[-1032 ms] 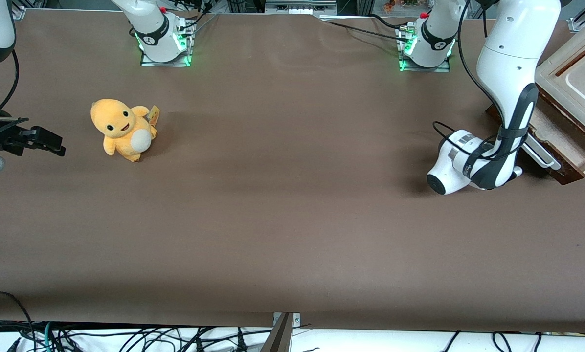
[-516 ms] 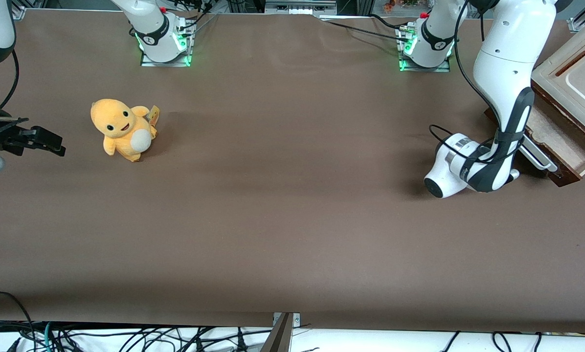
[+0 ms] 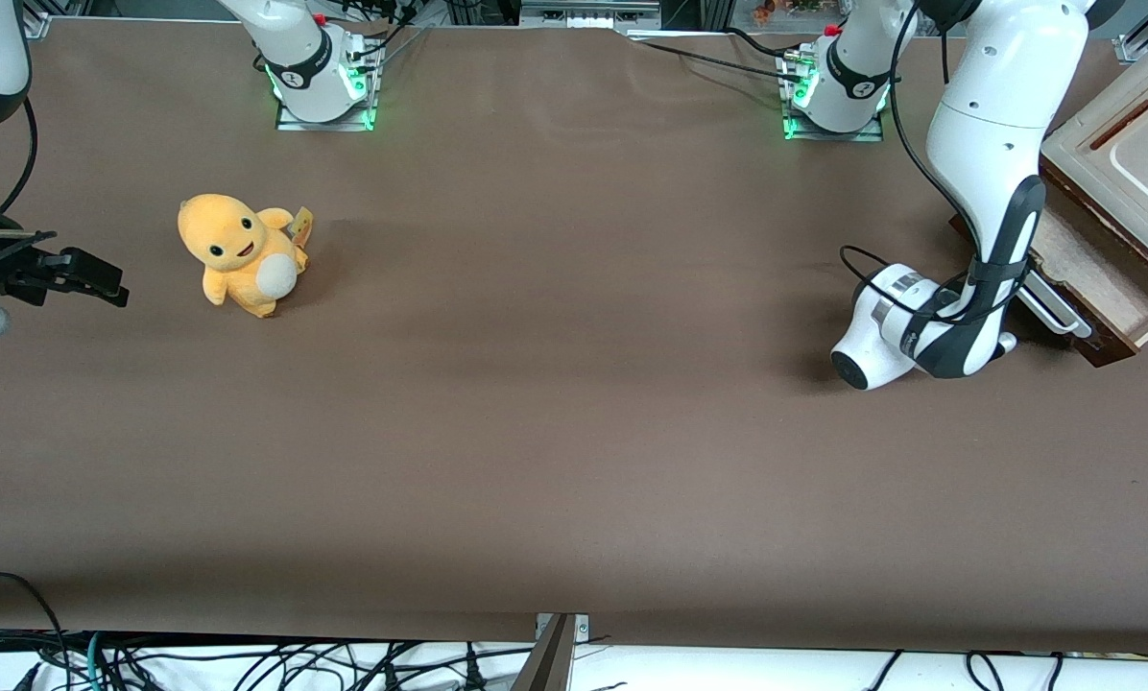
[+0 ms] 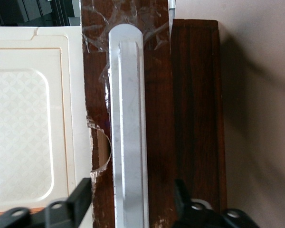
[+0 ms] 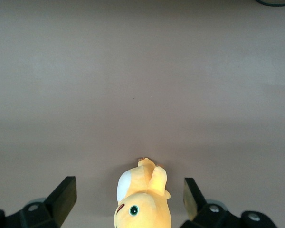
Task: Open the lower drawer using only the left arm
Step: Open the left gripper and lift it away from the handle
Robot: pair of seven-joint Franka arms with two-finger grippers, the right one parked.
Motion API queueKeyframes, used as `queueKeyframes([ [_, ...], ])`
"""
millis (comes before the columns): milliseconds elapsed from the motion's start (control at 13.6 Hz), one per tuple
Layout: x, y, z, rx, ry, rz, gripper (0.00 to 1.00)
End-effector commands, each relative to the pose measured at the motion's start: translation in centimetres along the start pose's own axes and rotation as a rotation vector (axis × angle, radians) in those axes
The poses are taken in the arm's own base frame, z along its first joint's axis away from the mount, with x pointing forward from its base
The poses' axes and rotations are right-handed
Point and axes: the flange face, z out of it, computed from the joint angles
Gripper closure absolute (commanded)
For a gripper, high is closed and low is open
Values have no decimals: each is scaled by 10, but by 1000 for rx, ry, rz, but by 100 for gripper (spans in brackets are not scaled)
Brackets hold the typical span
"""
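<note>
The lower drawer [image 3: 1097,274] stands pulled out of the cream cabinet [image 3: 1131,154] at the working arm's end of the table, its pale inside showing. A long white bar handle [image 3: 1054,307] crosses its dark-brown front [image 4: 194,95]. The left arm [image 3: 992,192] bends down in front of the drawer, and its wrist hides the gripper in the front view. In the left wrist view the gripper [image 4: 130,199] is open. Its black fingers [image 4: 80,194] straddle the handle [image 4: 128,133] with a gap on each side.
An orange plush toy [image 3: 238,251] sits on the brown table toward the parked arm's end. Two arm bases [image 3: 324,77] [image 3: 838,86] with green lights stand at the table edge farthest from the front camera. The cabinet's cream panel [image 4: 28,118] lies beside the drawer front.
The left arm's wrist has shifted slightly toward the parked arm's end, and the drawer has slid a little farther out of the cabinet. Nearly all of this happened before the half-second frame.
</note>
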Motion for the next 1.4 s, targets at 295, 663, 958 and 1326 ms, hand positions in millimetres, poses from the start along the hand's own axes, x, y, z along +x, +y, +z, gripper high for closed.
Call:
queueKeyframes([
  [295,14,-36,-40,-104,-62,74,0],
  [663,23,-105,-106,-316,-112,216,0],
  [958,28,-187,-139,-549,-63,392,0],
  [1326,27,-290,-175,-872,24,448,0],
])
